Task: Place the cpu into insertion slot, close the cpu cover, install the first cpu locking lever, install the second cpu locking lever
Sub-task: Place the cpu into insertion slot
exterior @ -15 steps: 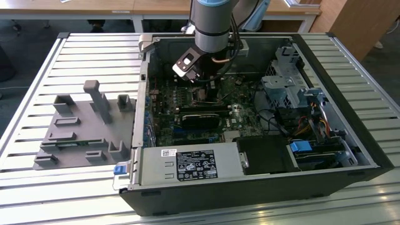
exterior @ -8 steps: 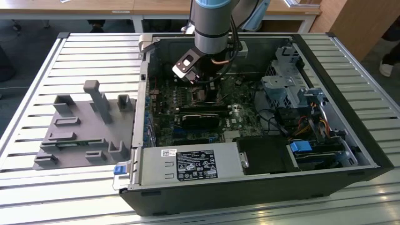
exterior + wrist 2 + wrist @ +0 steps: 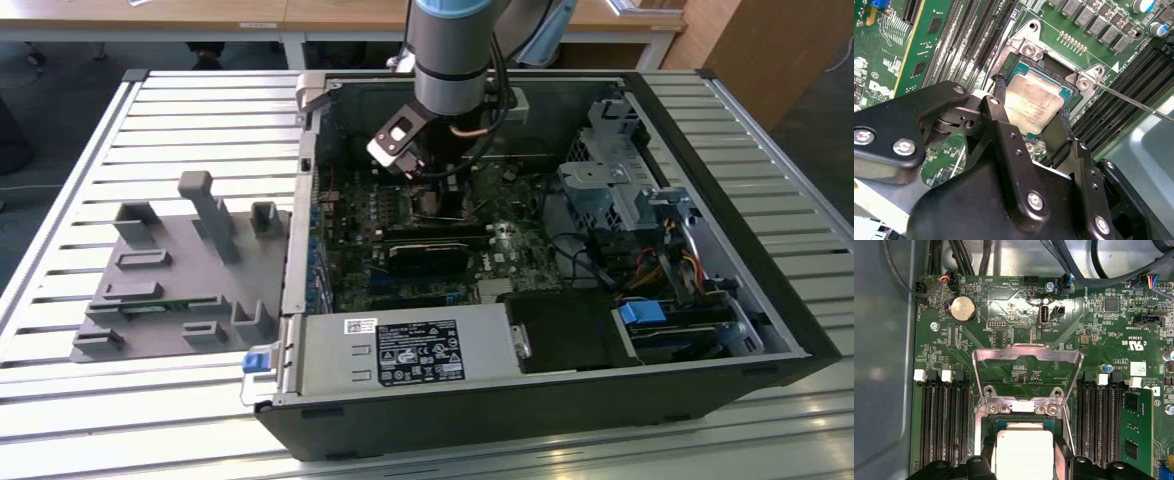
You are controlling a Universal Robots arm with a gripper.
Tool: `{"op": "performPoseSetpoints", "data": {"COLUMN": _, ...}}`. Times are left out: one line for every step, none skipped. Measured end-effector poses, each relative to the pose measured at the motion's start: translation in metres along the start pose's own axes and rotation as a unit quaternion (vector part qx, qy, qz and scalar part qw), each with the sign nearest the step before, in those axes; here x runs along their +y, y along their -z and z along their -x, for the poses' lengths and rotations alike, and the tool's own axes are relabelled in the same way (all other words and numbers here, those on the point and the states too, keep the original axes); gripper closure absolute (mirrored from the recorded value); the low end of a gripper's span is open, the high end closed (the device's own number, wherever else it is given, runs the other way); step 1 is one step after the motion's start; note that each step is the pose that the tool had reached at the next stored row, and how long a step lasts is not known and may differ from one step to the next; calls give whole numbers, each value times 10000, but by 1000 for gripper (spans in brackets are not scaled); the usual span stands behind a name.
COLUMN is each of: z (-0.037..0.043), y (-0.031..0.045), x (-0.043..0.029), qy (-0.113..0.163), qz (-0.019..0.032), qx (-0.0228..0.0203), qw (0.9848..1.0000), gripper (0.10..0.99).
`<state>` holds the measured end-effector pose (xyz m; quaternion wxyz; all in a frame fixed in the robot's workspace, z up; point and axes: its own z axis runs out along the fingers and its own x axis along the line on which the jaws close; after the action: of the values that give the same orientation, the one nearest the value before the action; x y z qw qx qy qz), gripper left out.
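We found the computer case [image 3: 534,425] lying open on the slatted surface [image 3: 80,140], with a moulded fixture [image 3: 160,270] on that surface to the exterior view's left of it. Inside the case, the power supply [image 3: 400,352] sat along the near wall, and the circuit board [image 3: 360,215] lay behind it. On the board, the cpu [image 3: 1024,452] lay in the insertion slot [image 3: 1021,67], between the hand's [image 3: 1031,100] two fingers and touching both. The cpu cover [image 3: 1026,354] stood swung open beside the slot, and memory slots [image 3: 946,430] flanked it on two sides.

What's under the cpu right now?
The insertion slot: its dark rim shows around the cpu. Its centre is hidden beneath the chip. The cpu cover is flipped open.
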<state>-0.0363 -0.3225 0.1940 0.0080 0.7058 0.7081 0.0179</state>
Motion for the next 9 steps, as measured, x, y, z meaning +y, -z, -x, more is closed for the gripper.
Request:
{"op": "performPoseSetpoints", "data": {"z": 0, "y": 0, "x": -4, "qy": 0, "qz": 0, "qx": 0, "qw": 10000, "gripper": 545}}
{"op": "performPoseSetpoints", "data": {"z": 0, "y": 0, "x": -6, "qy": 0, "qz": 0, "qx": 0, "qw": 10000, "gripper": 545}}
{"op": "performPoseSetpoints", "data": {"z": -2, "y": -1, "x": -5, "qy": 1, "qz": 0, "qx": 1, "qw": 10000, "gripper": 545}}
{"op": "performPoseSetpoints", "data": {"z": -3, "y": -2, "x": -6, "qy": 1, "qz": 0, "qx": 1, "qw": 10000, "gripper": 545}}
{"op": "performPoseSetpoints", "data": {"z": -5, "y": -4, "x": -6, "qy": 0, "qz": 0, "qx": 0, "qw": 10000, "gripper": 545}}
{"op": "performPoseSetpoints", "data": {"z": -8, "y": -4, "x": -6, "qy": 0, "qz": -1, "qx": -1, "qw": 10000, "gripper": 545}}
{"op": "performPoseSetpoints", "data": {"z": -12, "y": -5, "x": -6, "qy": 0, "qz": -1, "qx": -1, "qw": 10000, "gripper": 545}}
{"op": "performPoseSetpoints", "data": {"z": -16, "y": -6, "x": -6, "qy": 0, "qz": -1, "qx": -1, "qw": 10000, "gripper": 545}}
{"op": "performPoseSetpoints", "data": {"z": -18, "y": -8, "x": -6, "qy": 0, "qz": 0, "qx": 0, "qw": 10000, "gripper": 545}}
